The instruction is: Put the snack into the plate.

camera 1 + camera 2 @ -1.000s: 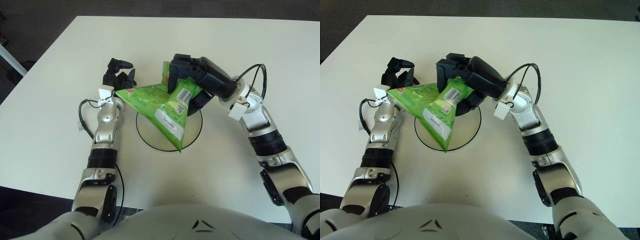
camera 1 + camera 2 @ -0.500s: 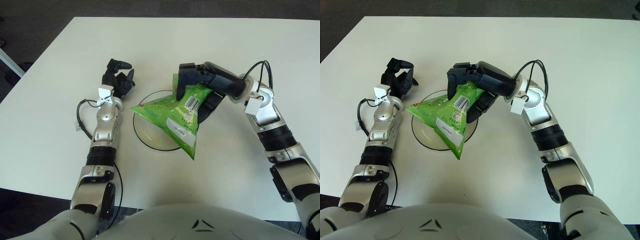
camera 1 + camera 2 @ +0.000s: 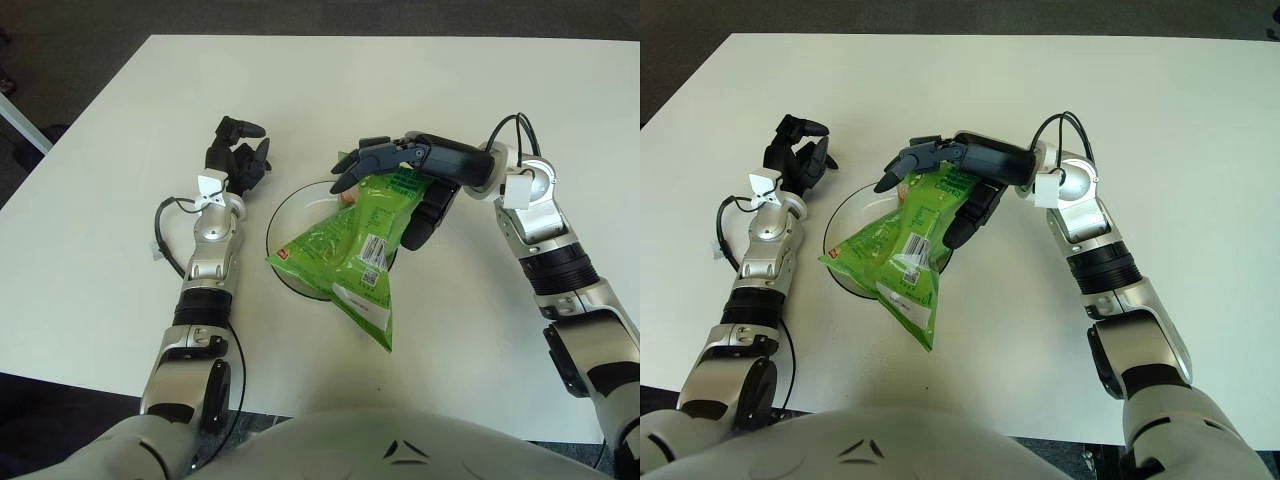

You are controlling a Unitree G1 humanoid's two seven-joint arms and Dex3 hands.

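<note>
The green snack bag [image 3: 350,250] lies tilted across the dark-rimmed plate [image 3: 283,207] in the middle of the white table. Its lower end hangs over the plate's near rim onto the table. My right hand [image 3: 380,205] is over the bag's upper end, with its fingers [image 3: 352,172] spread above the bag and the thumb out to the right side. The bag looks let go. My left hand [image 3: 238,158] is parked just left of the plate, relaxed and holding nothing.
The white table [image 3: 480,90] stretches wide behind and to both sides of the plate. Its left edge [image 3: 60,150] borders dark floor. A loose cable [image 3: 160,245] hangs by my left forearm.
My right hand has lowered the bag onto the plate. Its fingers have spread off the bag. The left hand has not moved.
</note>
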